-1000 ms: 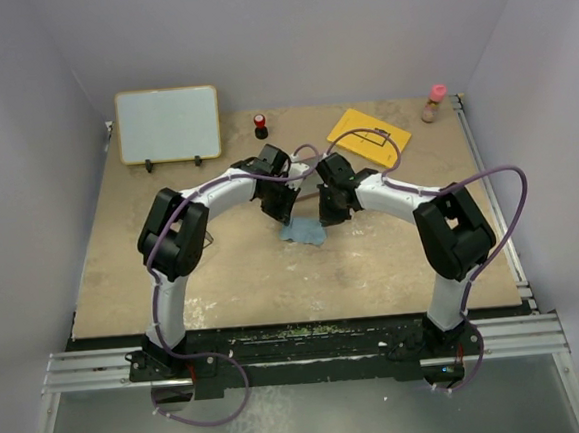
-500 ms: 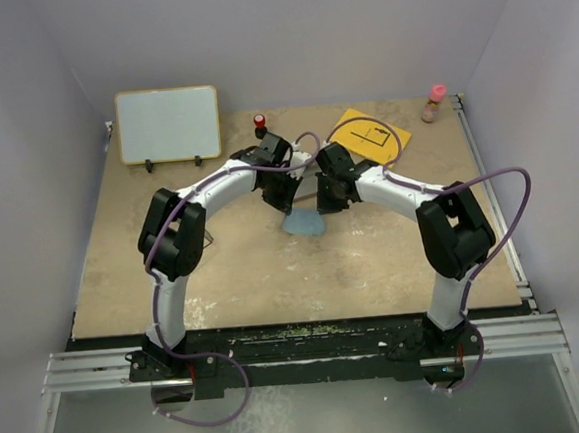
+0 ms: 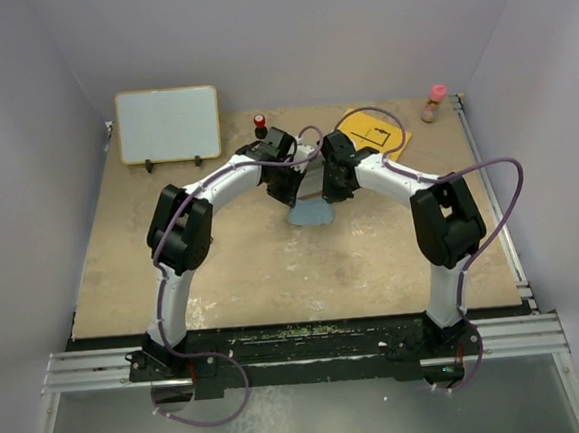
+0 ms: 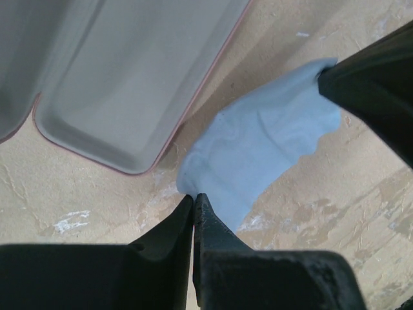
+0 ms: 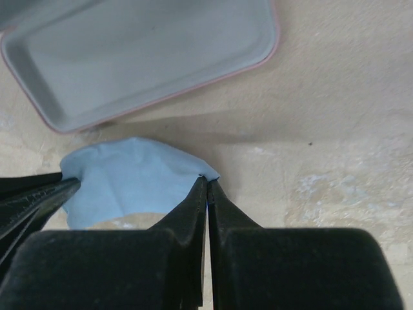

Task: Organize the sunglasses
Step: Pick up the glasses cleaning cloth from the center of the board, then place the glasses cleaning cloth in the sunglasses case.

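The sunglasses are out of view. A light blue cloth [image 3: 309,215] hangs between the two grippers at the table's middle. My left gripper [image 4: 194,196] is shut on one corner of the cloth [image 4: 264,155]. My right gripper [image 5: 206,178] is shut on another corner of the cloth [image 5: 129,181]. Just beyond the cloth, an open pinkish case [image 4: 129,84] with a grey lining lies on the table. The right wrist view shows the case [image 5: 148,51] with nothing in its tray. From above, the left gripper [image 3: 293,198] and right gripper [image 3: 330,195] stand close together.
A small whiteboard [image 3: 168,124] stands at the back left. A yellow card [image 3: 373,132] lies at the back right, partly under the right arm. A small black object with a red top [image 3: 259,123] and a pink-capped bottle [image 3: 434,103] stand along the far edge.
Both grippers have carried the cloth away from the arm bases toward the far side, staying close to each other. Both stay shut on it.
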You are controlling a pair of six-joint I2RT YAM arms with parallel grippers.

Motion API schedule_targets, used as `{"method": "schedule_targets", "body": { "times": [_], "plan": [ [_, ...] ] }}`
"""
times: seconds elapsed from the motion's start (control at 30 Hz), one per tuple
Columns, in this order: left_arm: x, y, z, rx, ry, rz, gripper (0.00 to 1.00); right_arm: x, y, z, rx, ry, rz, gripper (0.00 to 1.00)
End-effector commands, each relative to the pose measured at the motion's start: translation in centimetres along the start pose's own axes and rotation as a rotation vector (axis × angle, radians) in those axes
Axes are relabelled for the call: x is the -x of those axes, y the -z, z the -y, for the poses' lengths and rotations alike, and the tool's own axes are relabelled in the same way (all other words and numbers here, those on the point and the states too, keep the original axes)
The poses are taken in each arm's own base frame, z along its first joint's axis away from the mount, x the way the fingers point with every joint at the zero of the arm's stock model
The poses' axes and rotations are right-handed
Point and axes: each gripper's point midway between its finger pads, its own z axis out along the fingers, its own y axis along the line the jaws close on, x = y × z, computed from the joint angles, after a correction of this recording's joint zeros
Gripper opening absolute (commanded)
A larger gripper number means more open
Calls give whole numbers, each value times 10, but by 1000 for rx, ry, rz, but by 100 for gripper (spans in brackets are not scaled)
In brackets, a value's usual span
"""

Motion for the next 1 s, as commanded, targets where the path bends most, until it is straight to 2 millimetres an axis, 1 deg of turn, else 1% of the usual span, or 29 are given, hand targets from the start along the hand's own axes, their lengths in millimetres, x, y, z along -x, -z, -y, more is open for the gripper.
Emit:
{"method": "schedule_targets", "body": {
  "times": [0.0,0.17,0.27,0.33,0.43,0.57,0.8,0.97],
  "plan": [
    [31,7,-2,12,12,83,4,27,8,5,-18,-34,51,0],
    [50,12,-2,16,5,134,4,40,6,2,-14,-35,64,0],
    [63,17,-2,24,1,175,4,47,5,3,-14,-42,71,0],
    [70,17,-4,30,-3,194,4,52,4,4,-10,-48,81,0],
    [74,11,-6,35,4,197,4,62,2,3,-4,-62,91,0],
    [74,0,-9,36,16,182,4,72,-2,5,-26,-76,99,0],
    [81,0,-15,67,13,197,4,82,-13,11,-30,-101,94,0],
    [82,0,-23,104,26,201,4,93,-14,13,-28,-105,113,0]
  ]
}}
